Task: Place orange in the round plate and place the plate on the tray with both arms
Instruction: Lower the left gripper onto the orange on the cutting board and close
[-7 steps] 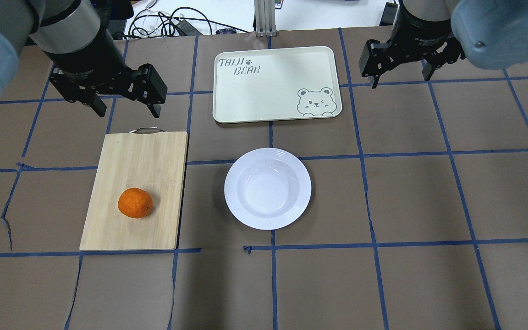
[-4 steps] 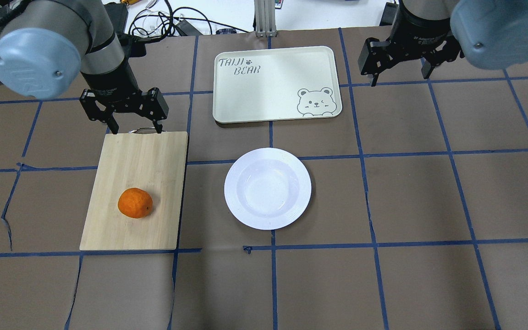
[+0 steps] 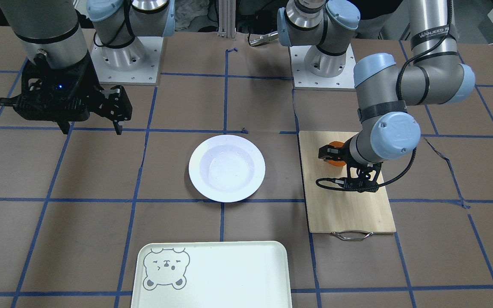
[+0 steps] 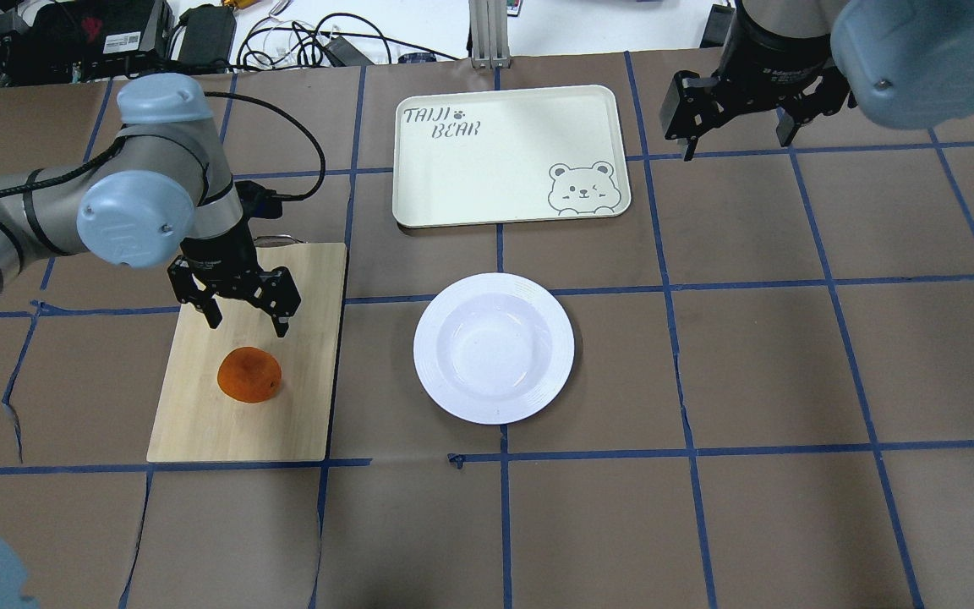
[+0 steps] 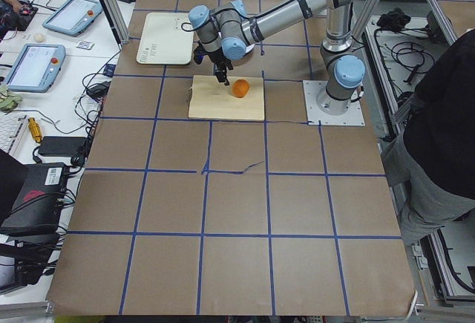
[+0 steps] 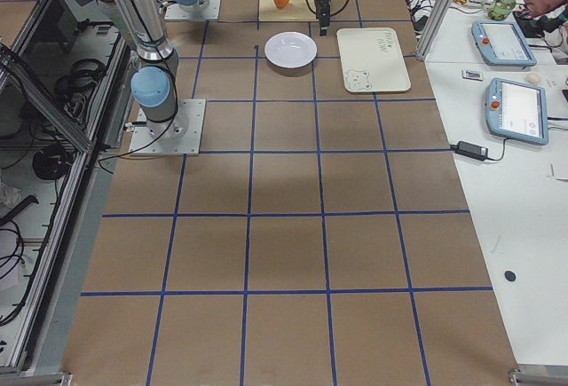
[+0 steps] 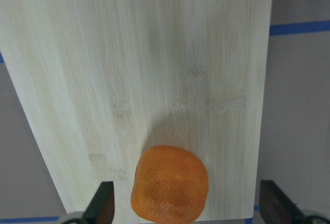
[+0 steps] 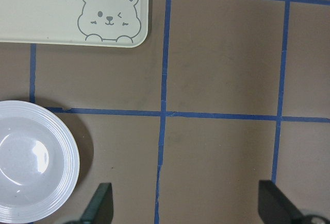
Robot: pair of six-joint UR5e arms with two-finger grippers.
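Since 0.6 s ago, the left gripper (image 4: 248, 326) has been brought from the handle end of the cutting board (image 4: 301, 406) to a position over the board, just on the far side of the orange (image 4: 249, 375); the orange, the round plate (image 4: 429, 348) and the tray (image 4: 504, 169) are recorded unchanged. The orange is seen resting on the cutting board, toward its near part, and is shaded by the arm. In the left wrist view the orange is framed between the two fingers (image 7: 104, 204), which are spread wide on either side of it; nothing is held and no contact is seen. In the front-facing view the fruit is partly hidden behind the left wrist. How high the gripper stands above the board cannot be told. The board's metal handle (image 3: 351, 234) is pointed toward the tray side. The round plate is lying empty on the table (image 4: 791, 381), to the right of the board and apart from it. The tray is placed beyond the plate, apart from it, with the bear face at its right near corner. The right gripper (image 4: 737, 150) is held off to the right of the tray over the table, its fingers wide apart and nothing gripped.
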